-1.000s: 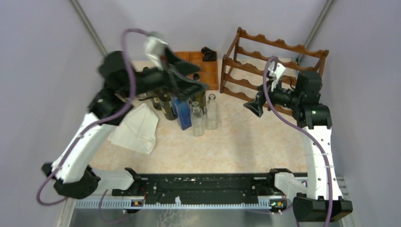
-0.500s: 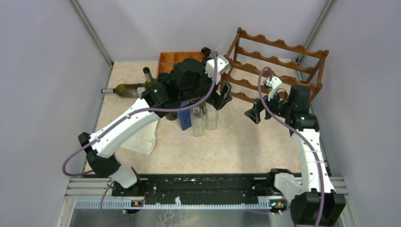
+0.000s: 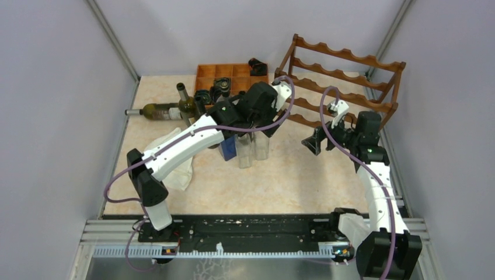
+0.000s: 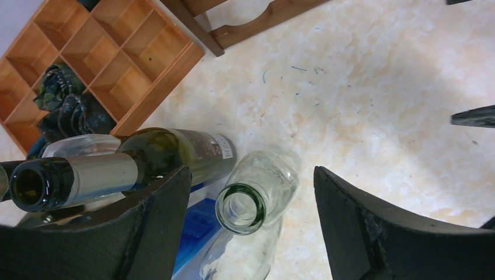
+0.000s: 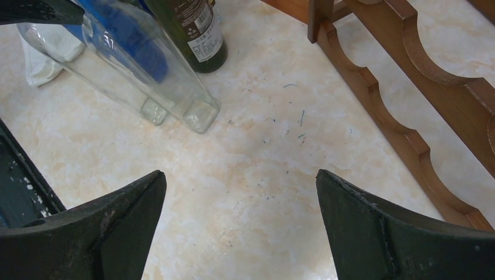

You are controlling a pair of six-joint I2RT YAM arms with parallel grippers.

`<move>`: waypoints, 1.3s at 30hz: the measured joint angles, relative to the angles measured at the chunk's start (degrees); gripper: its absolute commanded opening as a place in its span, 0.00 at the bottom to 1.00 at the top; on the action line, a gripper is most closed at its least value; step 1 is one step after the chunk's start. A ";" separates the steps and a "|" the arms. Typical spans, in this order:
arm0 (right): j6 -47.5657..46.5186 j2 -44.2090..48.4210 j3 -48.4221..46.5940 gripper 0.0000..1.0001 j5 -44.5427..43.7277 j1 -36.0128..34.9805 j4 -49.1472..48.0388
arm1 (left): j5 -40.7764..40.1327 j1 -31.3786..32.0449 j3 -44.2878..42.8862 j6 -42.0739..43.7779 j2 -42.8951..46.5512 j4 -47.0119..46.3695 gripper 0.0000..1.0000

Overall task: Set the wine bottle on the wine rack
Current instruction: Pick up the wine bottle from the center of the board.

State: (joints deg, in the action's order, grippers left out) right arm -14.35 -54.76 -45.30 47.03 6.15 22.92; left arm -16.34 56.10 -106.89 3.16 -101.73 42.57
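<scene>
The wine rack [image 3: 341, 81] stands at the back right, its foot showing in the left wrist view [image 4: 257, 17]. Several bottles cluster mid-table. My left gripper [image 3: 261, 127] hangs over them, open. Its jaws [image 4: 252, 175] straddle the mouth of an upright clear glass bottle [image 4: 257, 192] without touching it. A dark green wine bottle [image 4: 181, 153] with a silver foil neck leans beside the left finger. My right gripper [image 3: 311, 142] stands open over bare table [image 5: 240, 175], beside the rack's lower rail [image 5: 408, 76].
A second clear bottle [image 3: 244, 153] and a blue box [image 3: 229, 149] stand in the cluster. Another green bottle [image 3: 157, 109] lies at the far left. An orange compartment tray [image 3: 227, 73] sits at the back. A white cloth [image 3: 175, 166] lies at the left.
My left arm has swung right and down from above the dark bottles to over the clear bottles, its jaws narrowing a little. The right arm has come down too.
</scene>
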 measured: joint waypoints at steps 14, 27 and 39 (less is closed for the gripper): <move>-0.20 0.07 0.70 0.99 -0.52 0.00 -0.76 | -1.97 0.00 0.17 -0.79 -1.29 2.23 0.66; -1.07 0.07 0.70 0.99 -1.66 0.00 -0.68 | 1.92 -0.11 0.74 -2.29 -1.29 2.93 0.00; -1.88 0.07 0.70 0.99 -4.63 0.02 -0.63 | 12.55 3.52 11.47 9.90 4.90 -9.14 0.00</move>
State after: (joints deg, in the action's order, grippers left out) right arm -16.23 -54.70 -44.60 42.39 6.17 22.28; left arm -3.79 59.61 -95.42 13.06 -96.84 33.43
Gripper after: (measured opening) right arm 0.985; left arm 0.402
